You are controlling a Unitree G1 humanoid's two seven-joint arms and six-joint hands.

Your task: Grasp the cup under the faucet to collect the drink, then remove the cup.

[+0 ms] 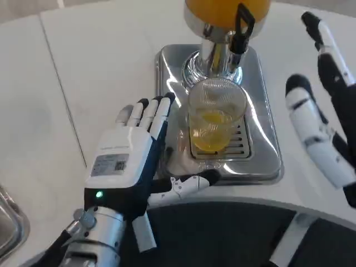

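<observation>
two hands flank a steel drip tray (261, 150) on the white surface (100, 72). orange dispenser (225, 11) rises at the tray's back. left hand (130, 150) lies just beside the cup, fingers straight and apart, gripping nothing. right hand (322, 105) hangs well apart, fingers spread, holding nothing. clear cup (216, 114) stands on the grate under the faucet (242, 33), some orange drink inside.

Dispenser tank (227, 11) cut off at far edge. Right hand (322, 128) cropped at right edge. Metal object (8, 222) cropped at left edge, unidentifiable.
</observation>
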